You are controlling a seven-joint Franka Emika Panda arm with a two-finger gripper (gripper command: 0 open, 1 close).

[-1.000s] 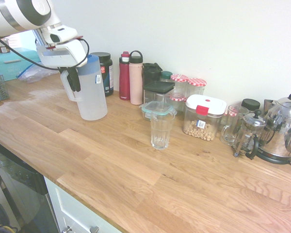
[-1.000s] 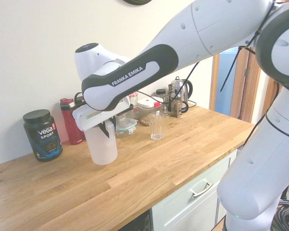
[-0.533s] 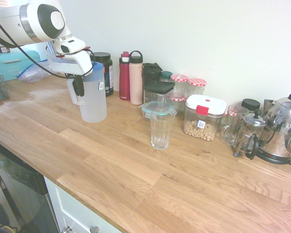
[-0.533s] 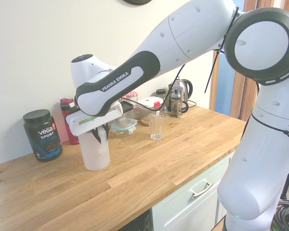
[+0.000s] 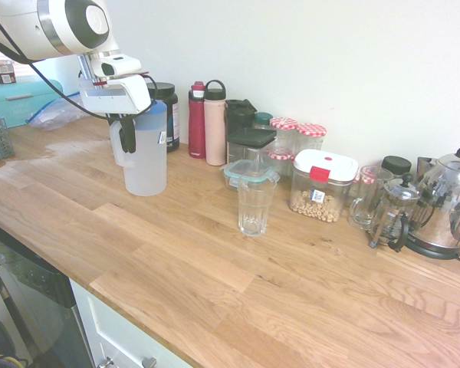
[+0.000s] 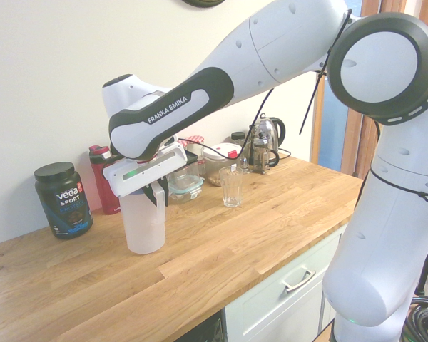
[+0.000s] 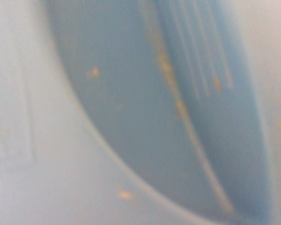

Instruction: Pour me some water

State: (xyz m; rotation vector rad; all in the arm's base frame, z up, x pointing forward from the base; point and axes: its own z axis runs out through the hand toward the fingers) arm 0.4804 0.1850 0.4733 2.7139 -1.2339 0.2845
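My wrist view fills with the jug's pale blue lid (image 7: pixel 178 117), very close and blurred; a curved edge sweeps across it; frosted white plastic (image 7: pixel 42 154) beside; faint ridged lines and small orange flecks show.

Wrist view all blur, pale blue lid (image 7: pixel 178 117), water indiscernible in jug (image 5: pixel 146 161)

One frosted jug (image 5: pixel 146 157), one drinking glass (image 5: pixel 254 205), two bottles (image 5: pixel 205 123), one kettle (image 5: pixel 448 201), one French press (image 5: pixel 392 212)
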